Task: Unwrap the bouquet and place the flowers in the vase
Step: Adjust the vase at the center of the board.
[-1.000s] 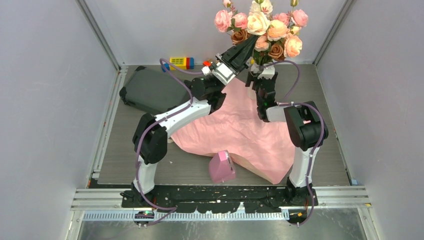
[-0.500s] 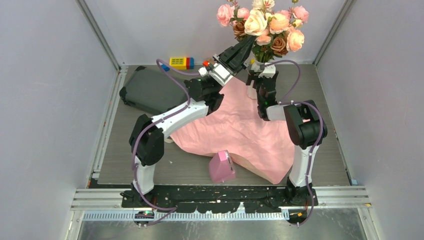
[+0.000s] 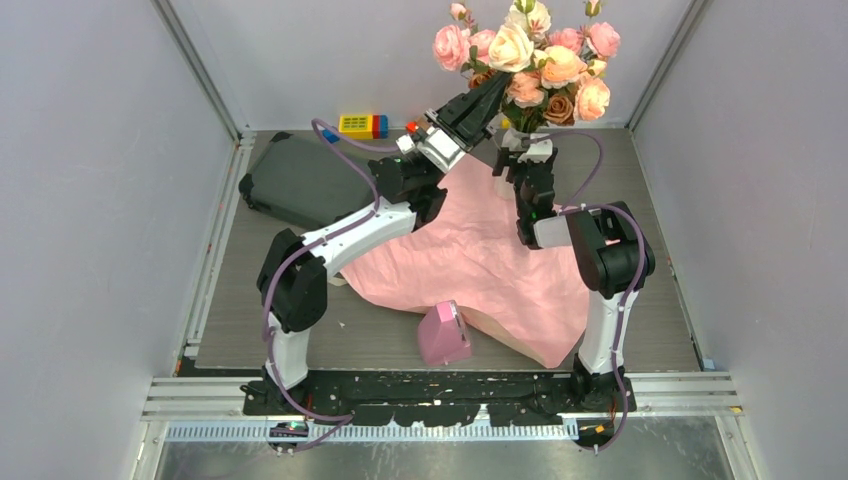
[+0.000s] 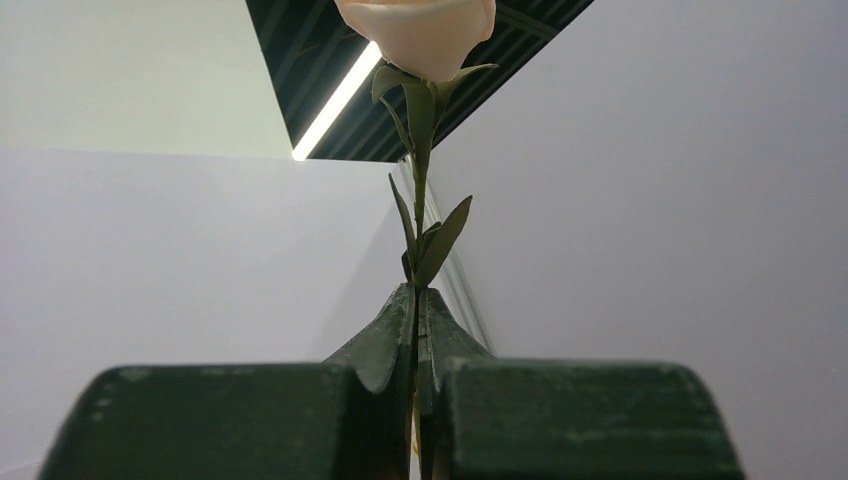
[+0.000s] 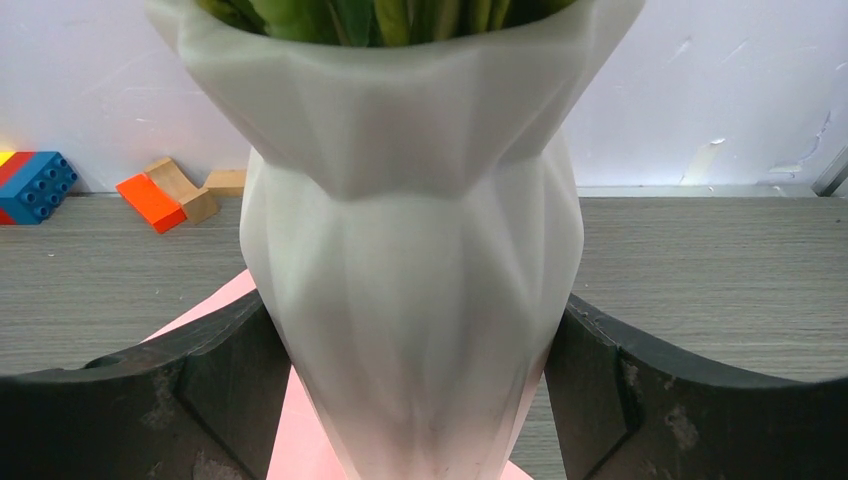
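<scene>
White faceted vase [image 5: 410, 280], flared neck

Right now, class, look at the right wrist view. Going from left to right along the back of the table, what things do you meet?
blue toy brick → orange and wooden blocks → vase
</scene>
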You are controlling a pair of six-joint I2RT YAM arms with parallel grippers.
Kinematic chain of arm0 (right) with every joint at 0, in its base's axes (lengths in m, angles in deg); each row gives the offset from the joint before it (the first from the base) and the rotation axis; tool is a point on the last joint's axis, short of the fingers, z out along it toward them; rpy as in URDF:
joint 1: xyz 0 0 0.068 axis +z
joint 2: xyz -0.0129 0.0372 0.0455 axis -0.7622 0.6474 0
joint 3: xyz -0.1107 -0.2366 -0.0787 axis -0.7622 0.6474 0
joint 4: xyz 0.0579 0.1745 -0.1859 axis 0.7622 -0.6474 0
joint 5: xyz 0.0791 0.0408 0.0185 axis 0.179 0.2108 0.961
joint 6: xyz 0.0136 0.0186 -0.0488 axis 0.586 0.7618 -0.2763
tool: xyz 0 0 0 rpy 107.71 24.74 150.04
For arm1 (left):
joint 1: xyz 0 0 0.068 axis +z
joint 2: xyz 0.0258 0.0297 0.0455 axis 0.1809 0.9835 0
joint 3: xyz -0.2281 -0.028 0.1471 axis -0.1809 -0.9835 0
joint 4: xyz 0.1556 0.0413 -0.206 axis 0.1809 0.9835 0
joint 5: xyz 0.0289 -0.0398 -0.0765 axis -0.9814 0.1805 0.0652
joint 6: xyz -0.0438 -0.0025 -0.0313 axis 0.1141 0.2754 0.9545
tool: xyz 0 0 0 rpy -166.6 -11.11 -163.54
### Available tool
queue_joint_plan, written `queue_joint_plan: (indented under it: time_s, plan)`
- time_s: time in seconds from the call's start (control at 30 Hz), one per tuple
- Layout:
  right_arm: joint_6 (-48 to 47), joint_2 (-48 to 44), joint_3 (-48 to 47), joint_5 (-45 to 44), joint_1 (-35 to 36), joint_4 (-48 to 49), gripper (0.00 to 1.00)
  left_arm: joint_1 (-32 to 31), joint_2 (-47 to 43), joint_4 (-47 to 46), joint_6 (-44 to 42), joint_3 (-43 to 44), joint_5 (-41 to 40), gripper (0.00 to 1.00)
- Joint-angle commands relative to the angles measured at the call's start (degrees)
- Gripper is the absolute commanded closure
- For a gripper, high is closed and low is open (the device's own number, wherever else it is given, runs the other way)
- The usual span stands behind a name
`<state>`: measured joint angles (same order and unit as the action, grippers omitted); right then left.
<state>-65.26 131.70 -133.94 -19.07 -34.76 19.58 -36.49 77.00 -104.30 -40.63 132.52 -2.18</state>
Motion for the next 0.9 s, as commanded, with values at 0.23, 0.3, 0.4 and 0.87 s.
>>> queue_joint_plan:
  time_s: [0.23,0.3,0.4,0.87]
  plan:
    - [0.2,-1.0,2.1,-0.2,0.3,-4.0,0.42,-0.4,-4.7,-2.9,-2.5,-1.7,-0.2,1.0]
    - [0.1,-1.2,2.2,-0.2,0.4,-4.0,0.38,-0.4,-5.0,-2.9,-2.6,-1.9,-0.3,1.0]
    - [-0.1,-1.5,2.4,-0.3,0.6,-4.0,0.34,-0.4,-5.5,-2.9,-2.7,-2.4,-0.3,1.0]
    - [-0.9,-3.2,3.7,-1.5,1.3,-3.9,0.17,-0.8,-6.9,-2.9,-3.4,-3.7,-0.4,1.0]
